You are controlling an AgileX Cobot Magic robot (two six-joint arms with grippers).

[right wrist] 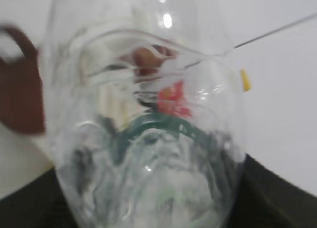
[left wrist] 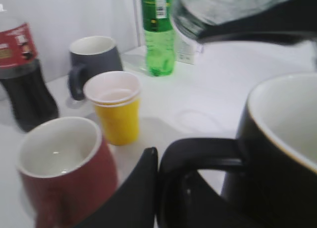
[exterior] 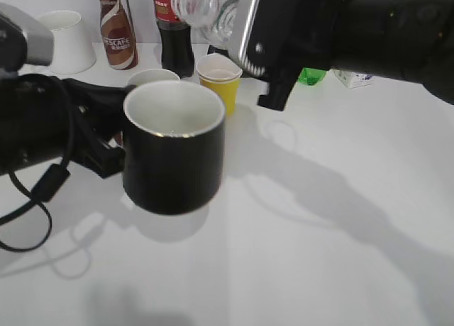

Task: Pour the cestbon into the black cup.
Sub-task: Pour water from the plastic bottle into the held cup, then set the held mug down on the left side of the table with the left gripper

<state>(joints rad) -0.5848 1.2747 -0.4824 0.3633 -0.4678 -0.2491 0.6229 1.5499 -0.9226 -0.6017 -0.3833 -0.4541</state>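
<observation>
Your left gripper (left wrist: 163, 188) carries the glossy black mug with the white inside (exterior: 174, 147) clear of the white table (exterior: 340, 220); one dark finger sits against the looped handle (left wrist: 198, 156), and the fingers are almost pressed together. Your right gripper (exterior: 245, 28) is clamped around the clear ribbed plastic water bottle (exterior: 202, 10), which lies tilted well over — long axis running from the gripper toward upper left in the exterior view. Its neck is out of frame, so you can't see which end leads.

What the pour turns on: the bottle hangs above and behind the mug's rim, to its right, not yet over the opening. I'd judge that either the mug must come up and back or the bottle forward and down before any water can land inside; no stream shows.

Count what stands around — one black mug in hand, one brown-red mug (left wrist: 67, 173), one dark grey mug (left wrist: 91, 59), one yellow paper cup with a white one nested in it (left wrist: 116, 109), one white mug (exterior: 67, 39), one cola bottle with a red label (exterior: 174, 28), one bright green soda bottle (left wrist: 158, 32), one brown coffee bottle (exterior: 117, 32).
</observation>
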